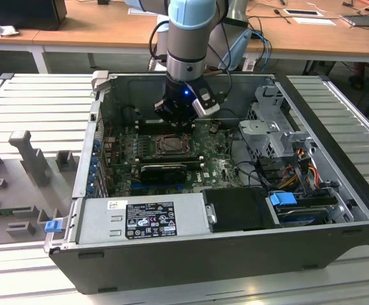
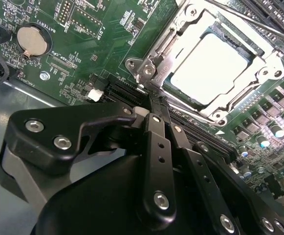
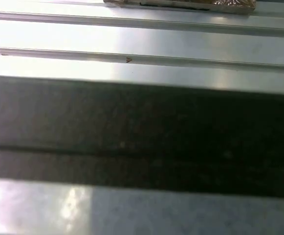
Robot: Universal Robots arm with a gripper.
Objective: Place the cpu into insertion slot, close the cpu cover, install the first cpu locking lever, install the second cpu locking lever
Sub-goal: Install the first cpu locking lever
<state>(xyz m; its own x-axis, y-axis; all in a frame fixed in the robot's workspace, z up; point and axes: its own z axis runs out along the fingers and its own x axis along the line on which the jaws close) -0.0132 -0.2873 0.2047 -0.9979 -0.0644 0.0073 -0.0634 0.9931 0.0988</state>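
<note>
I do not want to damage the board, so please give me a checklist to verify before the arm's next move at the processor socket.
1. cpu lies flat, pale face up: ok.
2. cpu cover lies down around the chip: ok.
3. Locking levers hooked down: cannot tell.
4. gripper sits at the cover's corner: ok.
5. Gripper is free of the black card slot beside it: cannot tell.

Ribbed grey metal [image 3: 142, 39], dark band [image 3: 142, 137] (unidentifiable)
</note>
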